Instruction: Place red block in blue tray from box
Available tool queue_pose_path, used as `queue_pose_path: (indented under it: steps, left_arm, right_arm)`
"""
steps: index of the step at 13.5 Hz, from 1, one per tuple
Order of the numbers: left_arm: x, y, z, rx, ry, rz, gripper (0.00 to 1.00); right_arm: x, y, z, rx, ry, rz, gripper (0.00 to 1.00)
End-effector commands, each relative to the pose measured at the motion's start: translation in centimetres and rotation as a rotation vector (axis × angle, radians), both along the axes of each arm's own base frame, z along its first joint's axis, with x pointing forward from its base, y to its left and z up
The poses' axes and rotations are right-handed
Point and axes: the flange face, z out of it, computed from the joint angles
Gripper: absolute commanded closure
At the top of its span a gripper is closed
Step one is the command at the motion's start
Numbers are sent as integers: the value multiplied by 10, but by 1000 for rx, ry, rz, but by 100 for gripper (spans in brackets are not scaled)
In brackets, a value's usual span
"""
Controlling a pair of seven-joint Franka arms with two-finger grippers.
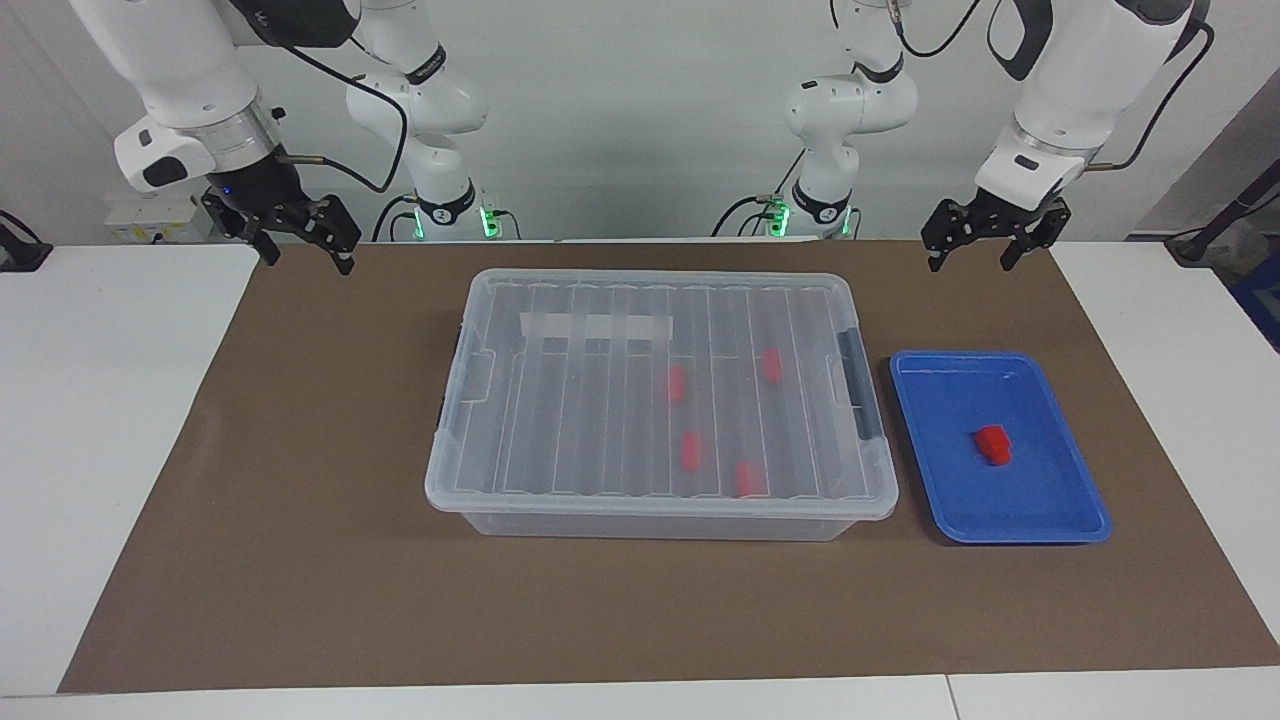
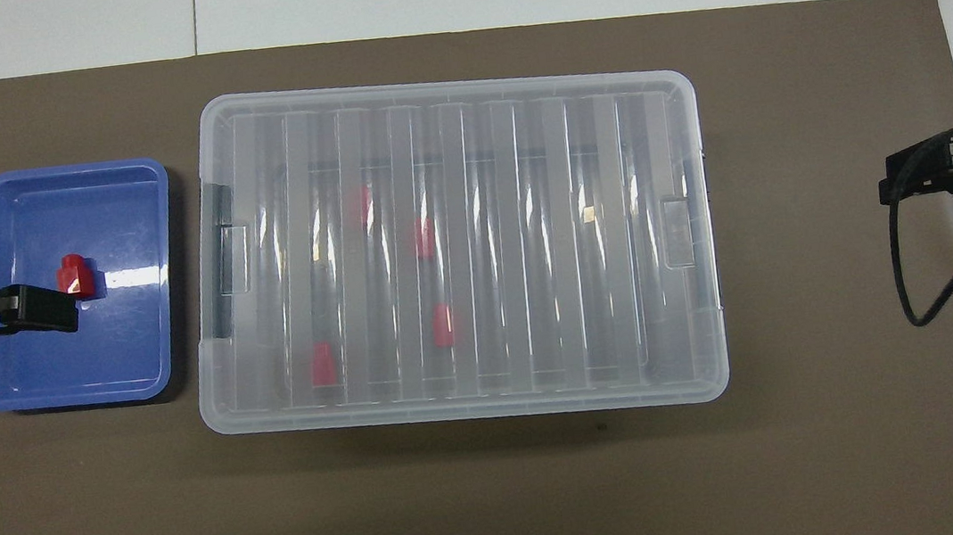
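We see both arms raised; left gripper point(image 1: 985, 255) and right gripper point(image 1: 305, 250) hang spread wide, empty. Red block point(image 1: 994, 444) lies in blue tray point(image 1: 1085, 500) beside lidded box point(image 1: 560, 500)

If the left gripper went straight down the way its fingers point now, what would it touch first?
Most likely the blue tray, not the brown mat. The left gripper hangs open over the tray, though depth there is hard to judge.

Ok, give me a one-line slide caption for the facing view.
One red block lies in the blue tray beside the lidded box; both arms wait raised.
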Motion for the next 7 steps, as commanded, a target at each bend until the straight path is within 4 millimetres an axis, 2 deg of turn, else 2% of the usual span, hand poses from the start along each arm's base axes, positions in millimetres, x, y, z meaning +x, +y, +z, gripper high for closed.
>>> queue_pose_path:
  steps: [1,7]
  left_arm:
    - [-6,2,5,-9,0,10,0]
    - [-6,2,5,-9,0,10,0]
  right_arm:
    - [-1,-5,0,20,13,23,0]
    - [-2,-9,-5,-10,17,19,0]
